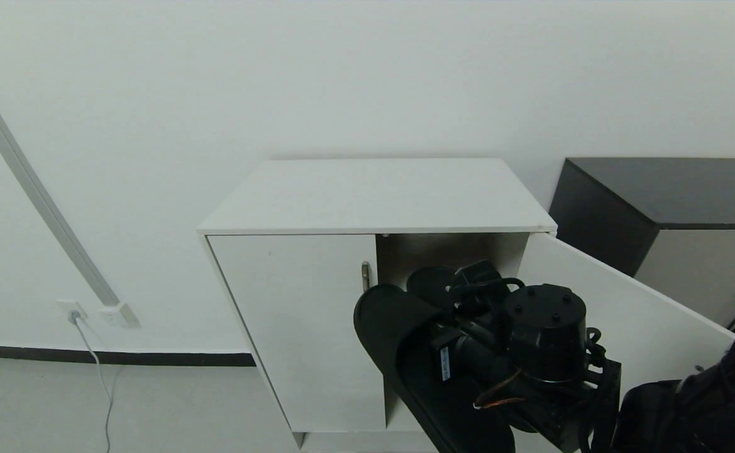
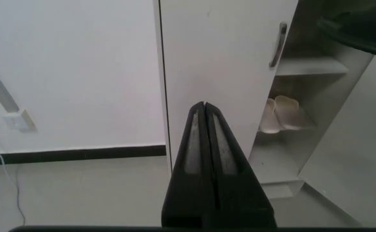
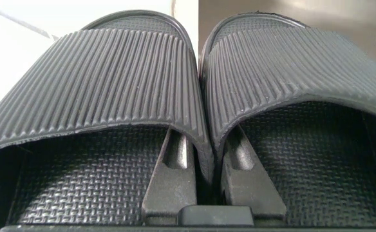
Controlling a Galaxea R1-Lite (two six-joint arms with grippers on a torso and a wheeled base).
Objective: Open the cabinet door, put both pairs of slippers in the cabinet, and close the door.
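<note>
The white cabinet stands against the wall with its right door swung open and its left door closed. My right gripper is shut on a pair of black slippers, pinching their two inner side walls together. The pair hangs in front of the open compartment, at the height of the upper opening. A beige pair of slippers lies on the lower shelf inside. My left gripper is shut on nothing, out in front of the closed left door.
A metal handle sits on the left door's inner edge. An inner shelf divides the open side. A dark cabinet stands to the right, close behind the open door. A wall socket with a cable is at the left, above bare floor.
</note>
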